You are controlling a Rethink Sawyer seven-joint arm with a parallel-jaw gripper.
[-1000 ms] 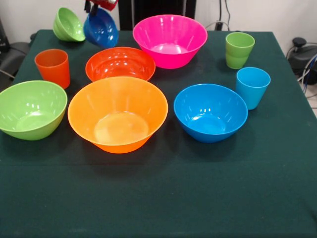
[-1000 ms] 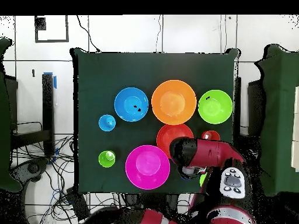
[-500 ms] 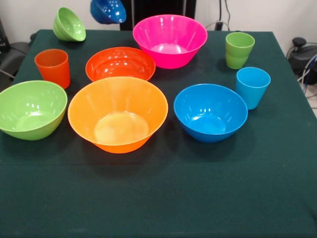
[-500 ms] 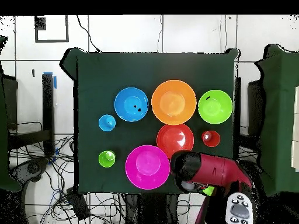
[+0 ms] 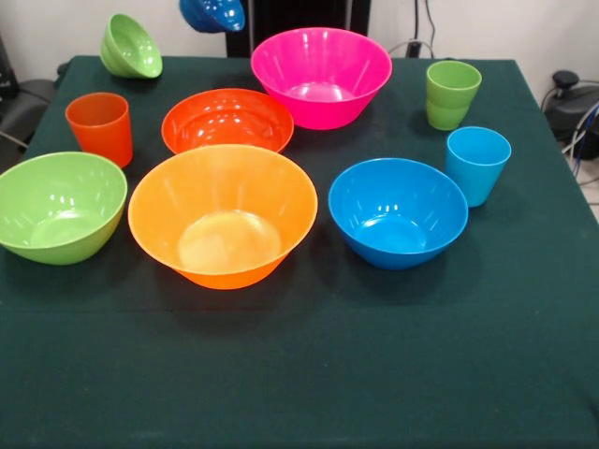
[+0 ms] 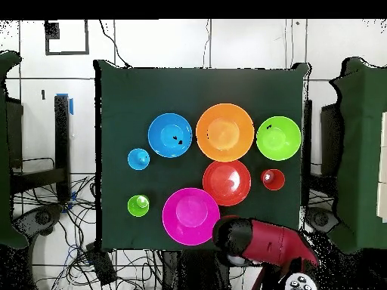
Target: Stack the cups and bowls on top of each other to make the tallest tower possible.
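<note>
cups (image 5: 453, 94) and bowls (image 5: 223, 215) unstacked, apart

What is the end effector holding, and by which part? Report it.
The small dark blue bowl hangs tilted in the air, so it is evidently held; where it is gripped is cut off and cannot be told.

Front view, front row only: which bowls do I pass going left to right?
Lime green bowl → large orange bowl → blue bowl.
</note>
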